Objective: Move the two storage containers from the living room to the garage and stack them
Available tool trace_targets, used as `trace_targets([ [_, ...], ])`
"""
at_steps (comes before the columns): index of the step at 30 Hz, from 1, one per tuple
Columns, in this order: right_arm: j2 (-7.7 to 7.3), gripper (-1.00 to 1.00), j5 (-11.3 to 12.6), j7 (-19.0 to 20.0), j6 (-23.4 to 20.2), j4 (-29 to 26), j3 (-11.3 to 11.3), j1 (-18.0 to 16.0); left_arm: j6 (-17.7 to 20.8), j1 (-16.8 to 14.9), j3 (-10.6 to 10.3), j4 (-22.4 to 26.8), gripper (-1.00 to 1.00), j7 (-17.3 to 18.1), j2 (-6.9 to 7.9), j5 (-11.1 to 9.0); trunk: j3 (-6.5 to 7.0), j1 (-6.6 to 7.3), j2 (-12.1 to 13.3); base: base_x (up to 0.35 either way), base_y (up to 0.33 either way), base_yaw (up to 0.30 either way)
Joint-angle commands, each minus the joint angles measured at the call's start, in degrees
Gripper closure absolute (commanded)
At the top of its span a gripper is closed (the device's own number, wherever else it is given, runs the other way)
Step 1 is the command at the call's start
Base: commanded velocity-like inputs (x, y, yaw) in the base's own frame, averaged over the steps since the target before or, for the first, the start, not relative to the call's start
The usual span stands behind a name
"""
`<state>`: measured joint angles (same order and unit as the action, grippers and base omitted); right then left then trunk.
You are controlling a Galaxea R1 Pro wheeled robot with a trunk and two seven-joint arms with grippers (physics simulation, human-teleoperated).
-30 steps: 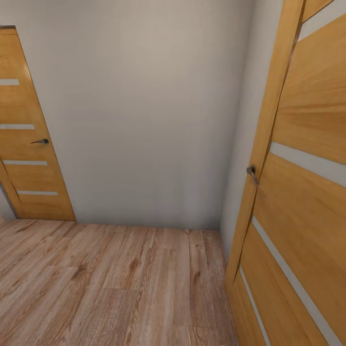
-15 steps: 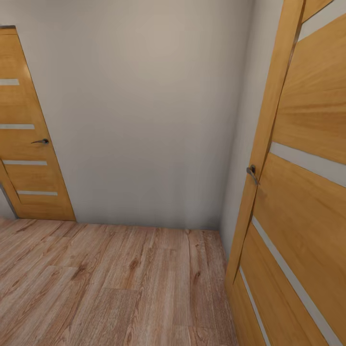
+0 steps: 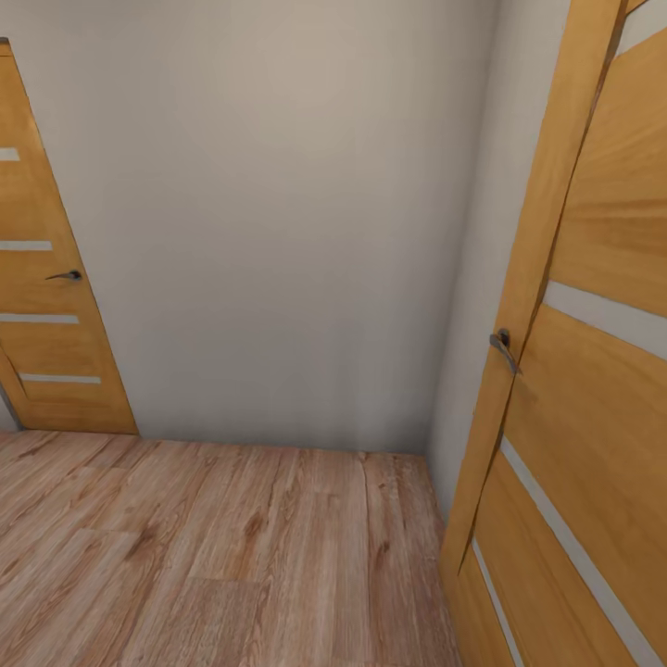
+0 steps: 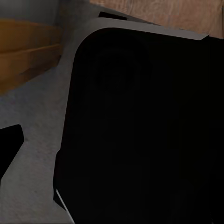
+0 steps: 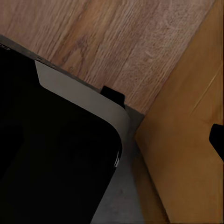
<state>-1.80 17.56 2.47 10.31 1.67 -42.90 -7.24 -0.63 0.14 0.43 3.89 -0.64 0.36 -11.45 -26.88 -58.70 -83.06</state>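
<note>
Here: pale wall [image 3: 278, 232] | two orange-wood doors [image 3: 593, 389] | wood-plank floor [image 3: 232, 556] | dark body, probably robot's [image 4: 140, 130] | hands' state: cannot tell

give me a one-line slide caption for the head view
Robot facing a pale wall between two orange wood doors, standing on light wood-plank floor.

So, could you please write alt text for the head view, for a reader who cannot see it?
A plain pale grey wall fills the middle, above a light wood-plank floor. An orange-wood door with pale stripes and a dark handle stands at the far left, and a second such door stands close on the right, its metal handle facing inward.
</note>
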Motion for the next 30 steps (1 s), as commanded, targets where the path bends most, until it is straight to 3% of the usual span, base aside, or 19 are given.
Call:
trace_targets([
  [1, 0.01, -1.0, 0.6, 0.26, 0.34, 0.18, -0.43, -0.06, -0.07, 0.02, 0.01, 0.07, -1.0, -0.07, 0.0, -0.31, -0.05, -0.03, -0.02, 0.319, 0.0, 0.0],
  [30, -0.2, -1.0, 0.43, 0.25, 0.27, 0.18, -0.54, -0.06, -0.07, 0.03, -0.08, 0.07, -1.0, -0.07, 0.06, -0.33, -0.05, -0.03, -0.02, 0.321, 0.0, 0.0],
])
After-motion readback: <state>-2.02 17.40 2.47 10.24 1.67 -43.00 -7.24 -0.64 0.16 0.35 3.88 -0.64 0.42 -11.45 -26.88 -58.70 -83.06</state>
